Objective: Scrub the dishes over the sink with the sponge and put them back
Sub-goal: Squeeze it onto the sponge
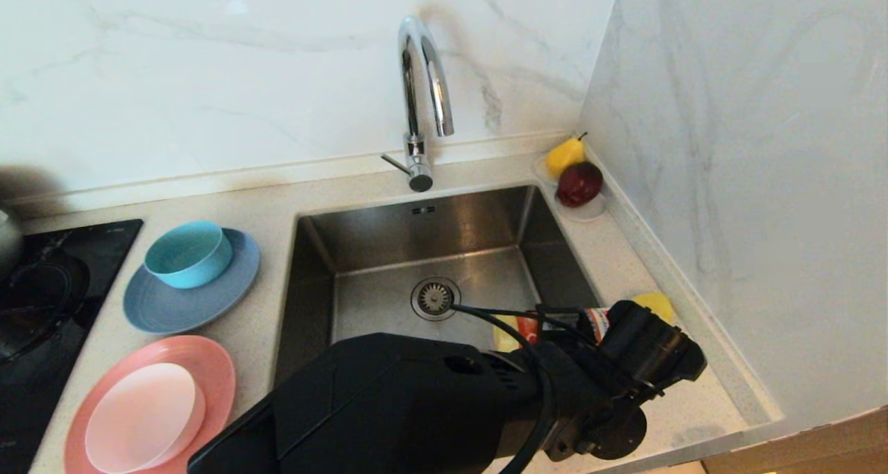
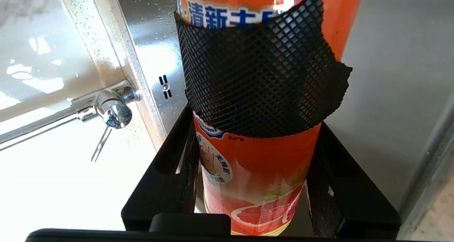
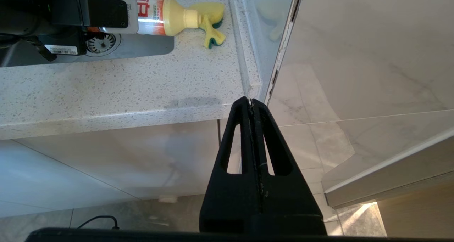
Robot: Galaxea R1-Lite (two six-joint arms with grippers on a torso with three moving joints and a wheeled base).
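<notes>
My left gripper (image 2: 253,123) is shut on an orange detergent bottle (image 2: 259,171) wrapped in black mesh, held level over the right edge of the sink (image 1: 388,238). The bottle's yellow cap (image 3: 177,17) points at the yellow sponge (image 3: 212,15) lying on the counter right of the sink (image 1: 655,306). Left of the sink, a teal bowl (image 1: 187,255) sits on the grey-blue plate (image 1: 173,307), and a pale pink-white bowl (image 1: 142,415) sits on the salmon-pink plate (image 1: 201,363). My right gripper (image 3: 251,102) is shut and empty, parked higher than the counter's front edge.
A chrome gooseneck tap (image 1: 423,78) rises behind the sink. A white saucer (image 1: 586,214) with a pear and a red fruit stands in the back right corner. A black hob (image 1: 41,293) lies at the far left. A marble wall closes the right side.
</notes>
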